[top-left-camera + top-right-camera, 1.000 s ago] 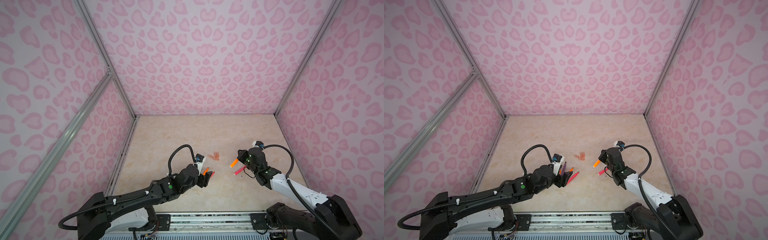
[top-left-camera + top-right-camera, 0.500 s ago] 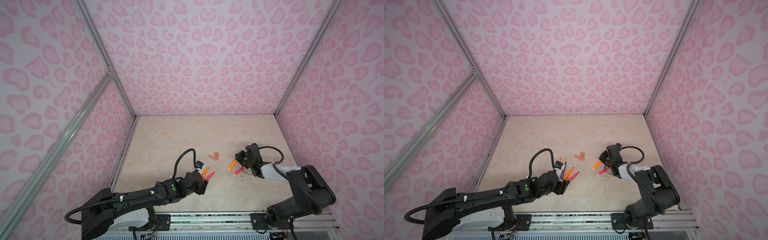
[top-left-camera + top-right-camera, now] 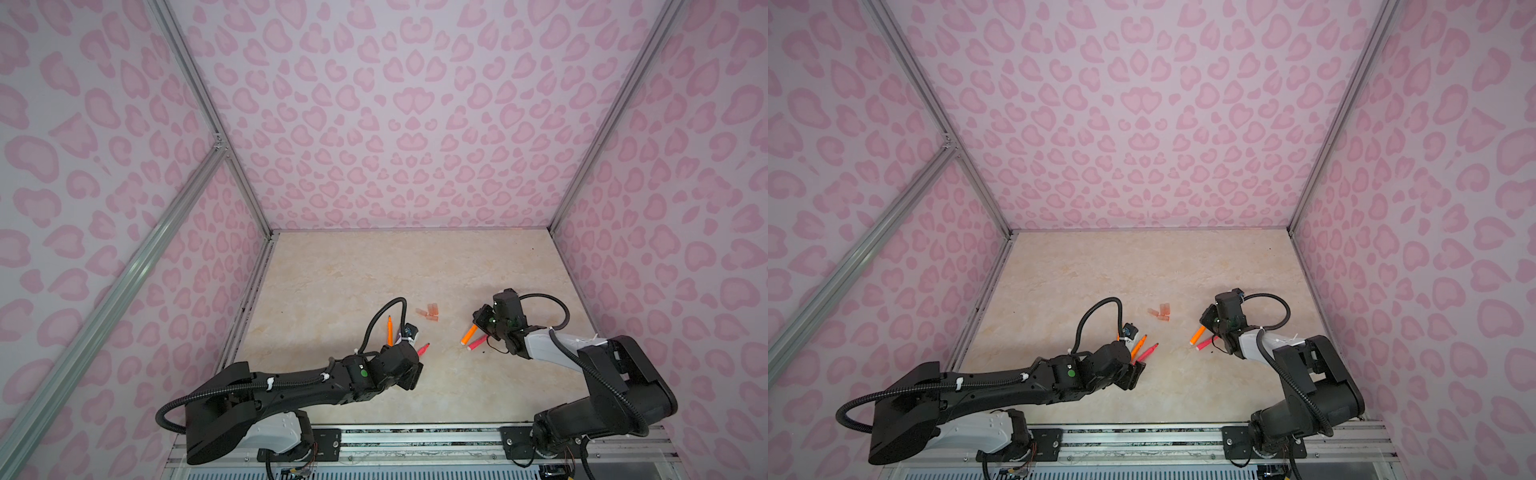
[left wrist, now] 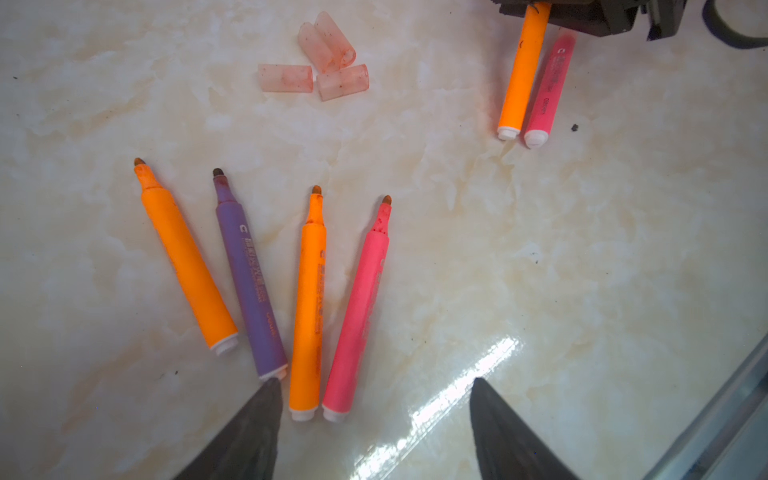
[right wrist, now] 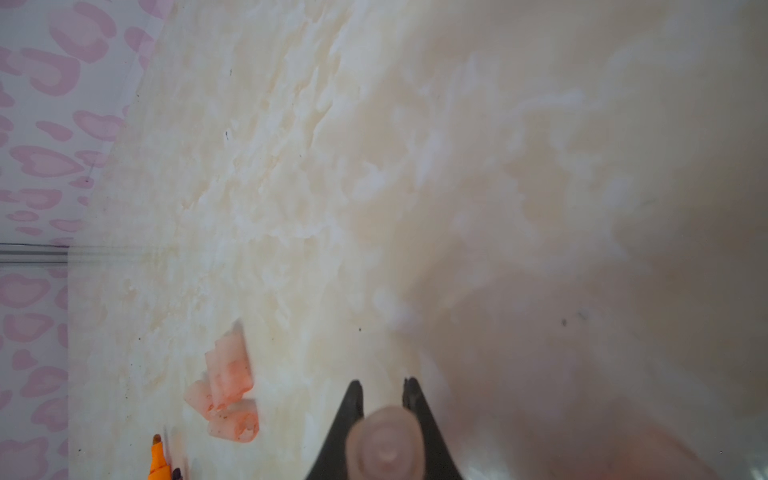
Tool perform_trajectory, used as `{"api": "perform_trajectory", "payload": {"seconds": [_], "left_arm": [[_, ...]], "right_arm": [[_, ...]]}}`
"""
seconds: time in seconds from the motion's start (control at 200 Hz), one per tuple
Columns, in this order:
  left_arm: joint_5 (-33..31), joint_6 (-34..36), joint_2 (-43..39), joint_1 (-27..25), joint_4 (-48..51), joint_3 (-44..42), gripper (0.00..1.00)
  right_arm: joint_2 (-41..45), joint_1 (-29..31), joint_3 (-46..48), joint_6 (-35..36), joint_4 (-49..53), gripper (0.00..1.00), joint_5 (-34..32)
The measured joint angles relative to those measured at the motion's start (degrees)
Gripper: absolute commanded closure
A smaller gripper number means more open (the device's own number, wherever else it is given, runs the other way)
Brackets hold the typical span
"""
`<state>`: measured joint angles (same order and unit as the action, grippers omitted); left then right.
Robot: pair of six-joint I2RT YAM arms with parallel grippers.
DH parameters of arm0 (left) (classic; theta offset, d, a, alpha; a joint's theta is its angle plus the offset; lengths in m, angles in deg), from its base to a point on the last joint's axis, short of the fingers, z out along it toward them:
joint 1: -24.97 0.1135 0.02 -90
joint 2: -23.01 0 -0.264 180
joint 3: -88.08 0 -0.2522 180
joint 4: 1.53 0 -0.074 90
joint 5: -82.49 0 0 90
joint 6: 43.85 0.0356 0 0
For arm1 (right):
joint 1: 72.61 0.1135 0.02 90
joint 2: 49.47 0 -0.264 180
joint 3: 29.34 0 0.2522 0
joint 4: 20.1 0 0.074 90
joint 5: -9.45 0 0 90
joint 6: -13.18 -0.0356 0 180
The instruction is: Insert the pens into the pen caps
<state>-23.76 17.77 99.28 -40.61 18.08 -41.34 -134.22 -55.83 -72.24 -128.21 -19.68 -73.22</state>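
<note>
Four uncapped pens lie fanned on the marble floor: orange (image 4: 187,257), purple (image 4: 249,278), orange (image 4: 309,303) and pink (image 4: 359,307). My left gripper (image 4: 374,386) hangs open just behind their white butt ends, holding nothing; in both top views it (image 3: 409,376) covers most of them. Several loose pen caps (image 4: 324,62) lie clustered beyond the tips (image 3: 428,313). My right gripper (image 5: 382,384) has its jaws narrow on the capped end (image 5: 386,444) of an orange pen (image 3: 469,333), which slants down beside a pink pen (image 3: 477,342) on the floor.
Pink patterned walls close in the marble floor (image 3: 374,266) on three sides, with a metal rail (image 3: 415,432) along the front. The loose caps (image 5: 228,390) sit to one side of my right gripper. Small dark specks (image 4: 574,127) dot the floor.
My left gripper has drawn back toward the front edge, uncovering more of the pens. My right arm has folded back and lowered the orange pen beside the pink one; its jaws have eased slightly.
</note>
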Motion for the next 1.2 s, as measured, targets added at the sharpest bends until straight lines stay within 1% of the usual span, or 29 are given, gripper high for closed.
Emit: {"api": "perform_trajectory", "payload": {"seconds": [0.19,0.32,0.435,0.54,0.695,0.83,1.035,1.205], "left_arm": [[1.1,0.3,2.8,-0.1,0.0,1.4,0.27],[1.4,0.8,4.4,-0.4,0.0,2.1,0.29],[1.4,1.3,5.5,-0.5,0.0,2.6,0.30],[1.4,1.5,6.6,-0.5,0.0,3.1,0.32],[1.4,1.5,8.5,-0.7,0.0,3.7,0.35],[1.1,1.5,10.5,-0.8,0.0,4.3,0.35],[0.2,1.5,13.0,-0.8,0.0,4.4,0.38],[-0.1,1.2,14.6,-0.9,0.0,4.4,0.44]], "right_arm": [[0.0,0.3,-0.3,1.3,2.8,0.69,-0.3],[0.8,0.8,-1.2,2.0,5.0,0.67,-1.0],[3.7,1.7,-2.1,2.6,7.8,0.66,-3.0],[7.9,3.8,-3.2,3.1,11.4,0.64,-6.4],[14.6,8.6,-5.4,3.6,16.6,0.60,-12.3],[19.0,12.3,-5.8,4.0,19.9,0.58,-16.2],[22.4,15.7,-6.1,4.4,22.4,0.57,-18.1],[23.5,17.4,-6.5,4.6,23.0,0.57,-18.3]]}}
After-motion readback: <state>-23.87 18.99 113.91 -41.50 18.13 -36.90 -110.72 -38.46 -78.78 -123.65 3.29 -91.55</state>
